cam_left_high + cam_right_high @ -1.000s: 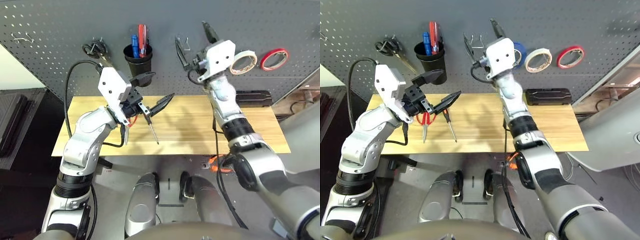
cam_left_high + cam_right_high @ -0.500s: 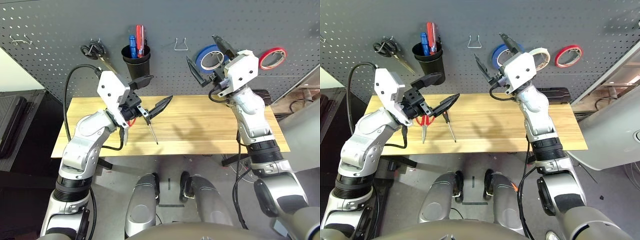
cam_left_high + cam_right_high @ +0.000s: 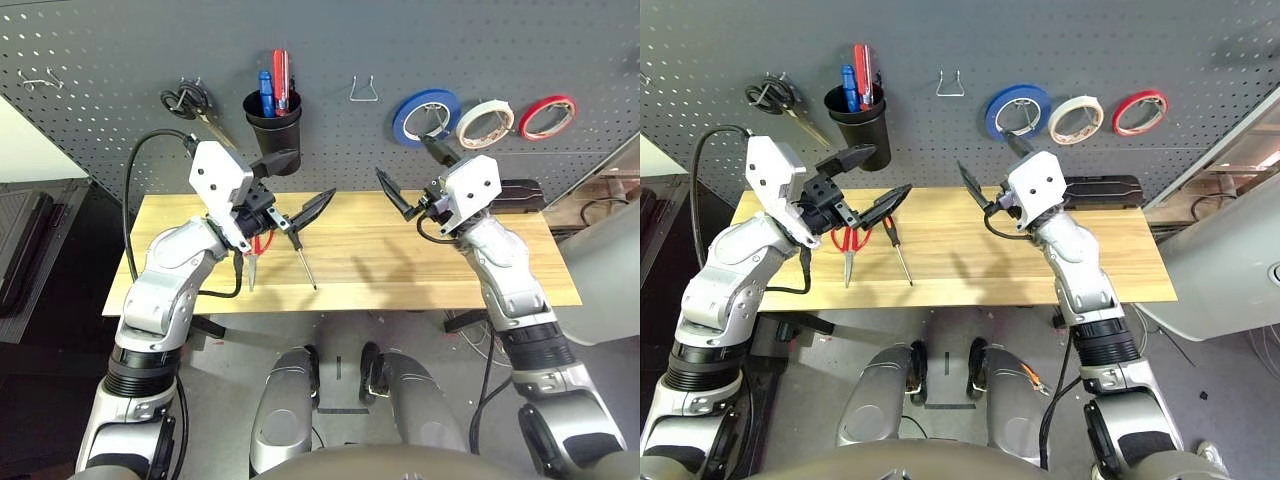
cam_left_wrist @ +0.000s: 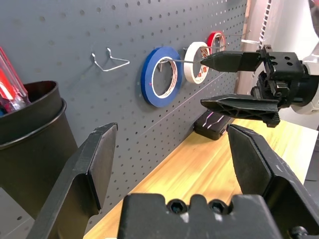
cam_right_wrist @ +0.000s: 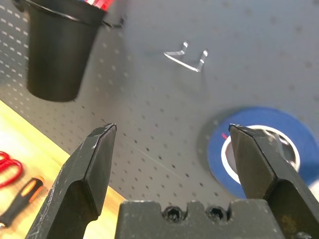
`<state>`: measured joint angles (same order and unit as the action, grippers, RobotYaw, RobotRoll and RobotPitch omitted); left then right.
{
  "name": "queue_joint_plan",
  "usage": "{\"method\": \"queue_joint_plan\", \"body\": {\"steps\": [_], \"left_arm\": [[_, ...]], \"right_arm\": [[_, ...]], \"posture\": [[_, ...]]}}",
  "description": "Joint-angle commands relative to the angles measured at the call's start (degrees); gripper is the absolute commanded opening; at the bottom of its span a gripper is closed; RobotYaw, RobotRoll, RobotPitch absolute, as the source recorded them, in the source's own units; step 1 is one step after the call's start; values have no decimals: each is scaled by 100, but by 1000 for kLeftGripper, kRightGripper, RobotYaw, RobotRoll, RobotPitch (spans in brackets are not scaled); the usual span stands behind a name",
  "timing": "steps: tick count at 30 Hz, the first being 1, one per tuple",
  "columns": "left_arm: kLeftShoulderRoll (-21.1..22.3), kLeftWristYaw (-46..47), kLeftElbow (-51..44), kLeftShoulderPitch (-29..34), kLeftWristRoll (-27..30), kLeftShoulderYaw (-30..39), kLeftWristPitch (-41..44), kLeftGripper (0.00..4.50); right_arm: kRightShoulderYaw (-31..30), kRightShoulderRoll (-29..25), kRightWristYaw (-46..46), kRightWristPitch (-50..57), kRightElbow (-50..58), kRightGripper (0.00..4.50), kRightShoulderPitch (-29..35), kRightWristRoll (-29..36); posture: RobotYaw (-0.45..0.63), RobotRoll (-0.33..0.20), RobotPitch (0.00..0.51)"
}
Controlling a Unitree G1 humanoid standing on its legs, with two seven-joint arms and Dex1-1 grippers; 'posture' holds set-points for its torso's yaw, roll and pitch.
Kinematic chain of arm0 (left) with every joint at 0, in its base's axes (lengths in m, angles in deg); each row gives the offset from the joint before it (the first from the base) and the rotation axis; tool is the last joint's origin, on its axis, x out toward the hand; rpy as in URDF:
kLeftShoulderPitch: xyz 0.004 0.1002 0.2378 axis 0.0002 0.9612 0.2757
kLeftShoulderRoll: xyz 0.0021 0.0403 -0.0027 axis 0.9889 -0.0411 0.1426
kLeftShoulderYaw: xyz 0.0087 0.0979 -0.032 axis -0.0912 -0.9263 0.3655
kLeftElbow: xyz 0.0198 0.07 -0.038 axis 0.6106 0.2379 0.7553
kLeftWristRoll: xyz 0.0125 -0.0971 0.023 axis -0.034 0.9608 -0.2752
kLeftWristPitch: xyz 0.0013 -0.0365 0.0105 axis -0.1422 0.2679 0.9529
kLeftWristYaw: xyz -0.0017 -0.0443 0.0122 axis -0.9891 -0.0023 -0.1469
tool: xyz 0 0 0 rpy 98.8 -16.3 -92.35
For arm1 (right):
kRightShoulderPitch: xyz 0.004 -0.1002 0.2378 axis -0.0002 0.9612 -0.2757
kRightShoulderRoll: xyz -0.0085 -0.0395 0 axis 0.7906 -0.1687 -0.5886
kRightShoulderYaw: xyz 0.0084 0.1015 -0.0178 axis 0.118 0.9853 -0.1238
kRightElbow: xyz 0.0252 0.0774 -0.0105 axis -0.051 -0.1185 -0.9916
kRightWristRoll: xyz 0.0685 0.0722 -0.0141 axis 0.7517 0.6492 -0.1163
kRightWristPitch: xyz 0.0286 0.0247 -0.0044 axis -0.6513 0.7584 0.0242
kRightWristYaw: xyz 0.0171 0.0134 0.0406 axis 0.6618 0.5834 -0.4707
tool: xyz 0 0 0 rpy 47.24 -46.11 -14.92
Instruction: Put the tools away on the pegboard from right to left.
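White tape roll (image 3: 485,123) already hangs on dark grey pegboard (image 3: 120,40), so that item looks done. Red-handled scissors (image 3: 849,240) & slim black-and-orange screwdriver (image 3: 301,258) lie on light wooden tabletop (image 3: 420,270). Left gripper (image 3: 296,183) & right gripper (image 3: 412,172) both spread wide, empty

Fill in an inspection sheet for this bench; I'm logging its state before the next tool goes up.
Surface: wooden table, mostly bare.
Job's things: white tape hung on pegboard; screwdriver and red scissors lie on table; pliers not made out.
Clutter: blue tape, red tape, black scissors, cup, black case.
Grippers: left gripper and right gripper, fingers open, empty.
Cables: black cable on left arm.
Surroundings: grey floor, dark cases at left, large light-grey object at right.
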<state>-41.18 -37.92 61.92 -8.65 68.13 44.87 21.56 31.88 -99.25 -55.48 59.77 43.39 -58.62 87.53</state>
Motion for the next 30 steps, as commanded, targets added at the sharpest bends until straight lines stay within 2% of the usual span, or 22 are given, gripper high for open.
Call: {"method": "queue_joint_plan", "body": {"steps": [1, 16, 30], "left_arm": [[-50, 78, 176, 116, -69, 116, -118, 4500], [-216, 596, 606, 275, -240, 499, -363, 4500], [-367, 1139, 906, 455, -417, 793, -416, 4500]], "right_arm": [[279, 23, 248, 172, -137, 4479, 123, 109], [697, 110, 528, 384, -450, 4479, 285, 381], [781, 29, 470, 387, -743, 4479, 467, 418]], "posture": [[204, 0, 185], [212, 0, 172], [220, 0, 157]]}}
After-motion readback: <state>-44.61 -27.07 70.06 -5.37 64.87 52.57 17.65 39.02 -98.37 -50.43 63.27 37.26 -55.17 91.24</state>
